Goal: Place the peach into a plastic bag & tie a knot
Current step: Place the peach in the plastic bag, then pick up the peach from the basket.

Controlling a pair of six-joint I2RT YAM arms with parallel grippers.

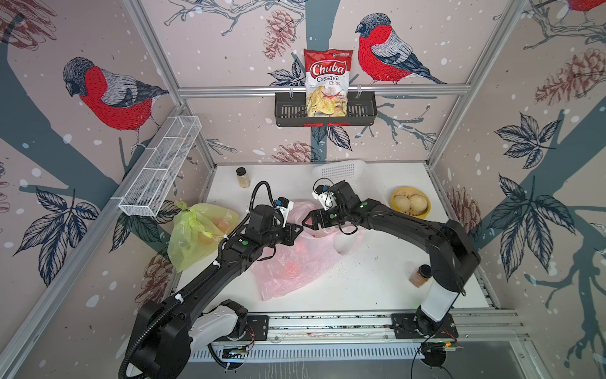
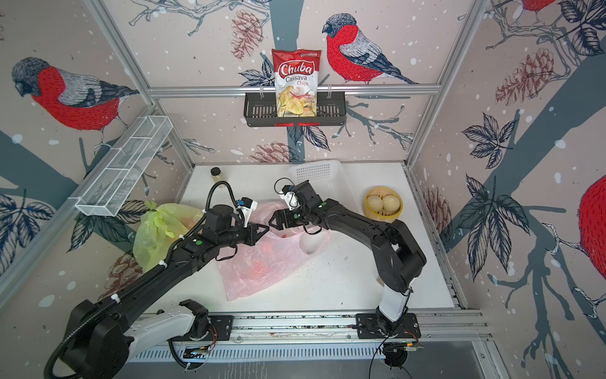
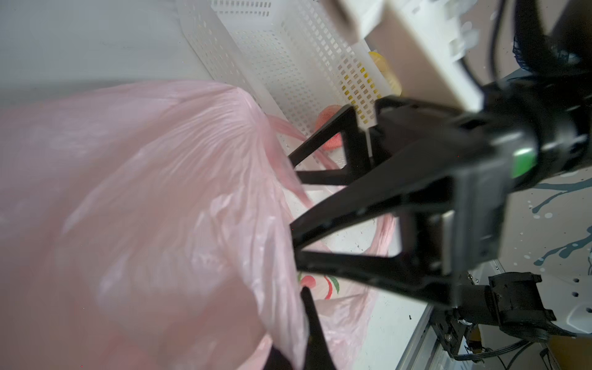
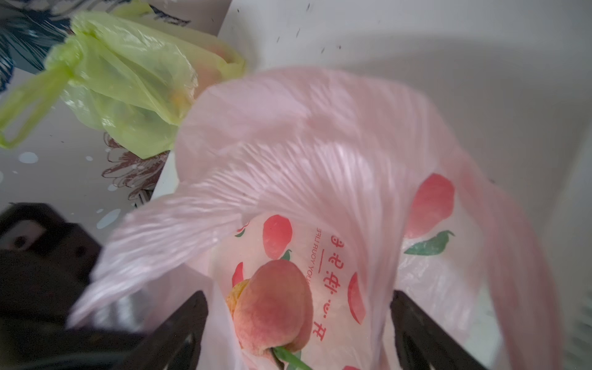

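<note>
The white surface (image 1: 367, 288) carries a pink bag (image 1: 295, 265) spread across its middle, with its far part raised off it. A knotted green bag (image 1: 193, 236) sits at the left edge, near the pink one. A white basket (image 1: 344, 172) stands at the back, and a pale jar (image 1: 243, 177) stands upright towards the back left. A yellow steamer (image 1: 394, 200) sits just right of the basket. An orange jar (image 1: 420, 276) stands at the right front. Dark specks (image 1: 347, 266) dot the surface between it and the pink bag.
</note>
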